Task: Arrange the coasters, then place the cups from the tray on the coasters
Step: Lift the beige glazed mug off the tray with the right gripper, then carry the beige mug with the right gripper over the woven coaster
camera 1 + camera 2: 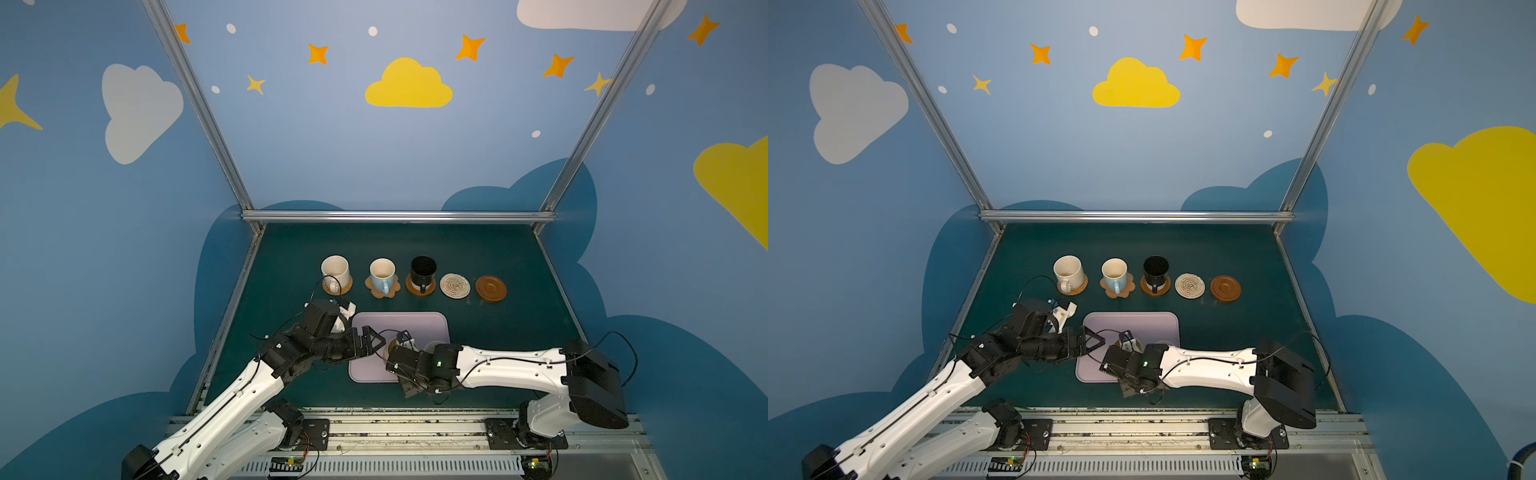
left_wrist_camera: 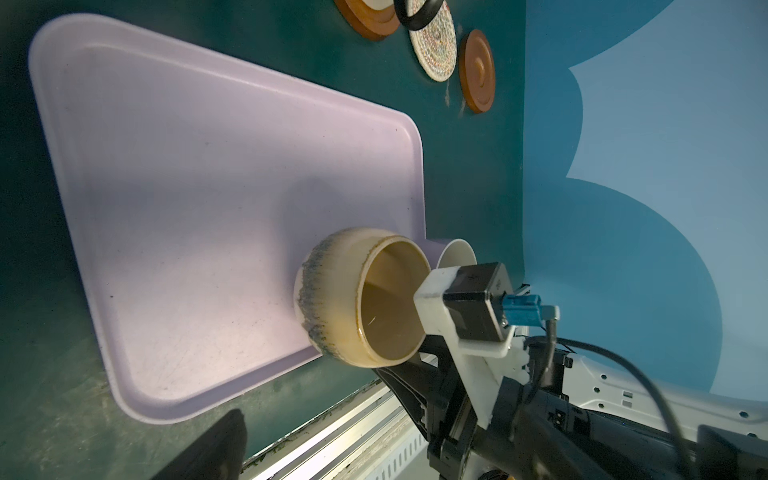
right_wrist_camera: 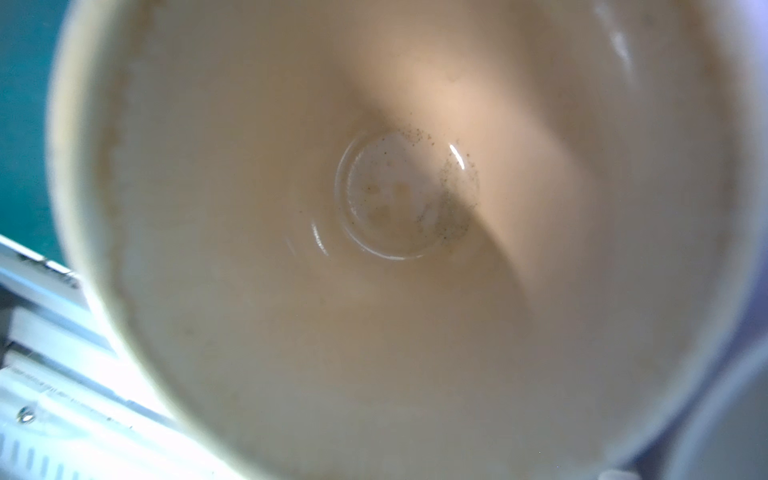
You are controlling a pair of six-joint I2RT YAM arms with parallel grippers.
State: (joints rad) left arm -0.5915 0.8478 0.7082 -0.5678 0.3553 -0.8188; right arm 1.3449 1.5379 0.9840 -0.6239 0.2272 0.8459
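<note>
Far half of tray lay bare, desk behind row and right of brown disc stood open, woven coaster and that disc sat uncovered, cream mug, blue mug, black mug blocked row's left, left arm, right arm, mustard mug, lilac mug crowded tray's near edge.

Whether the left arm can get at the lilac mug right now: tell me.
Probably not directly. The mustard mug, with the right arm reaching in at it, stands between the open left gripper and the lilac mug on the tray's right side.
</note>
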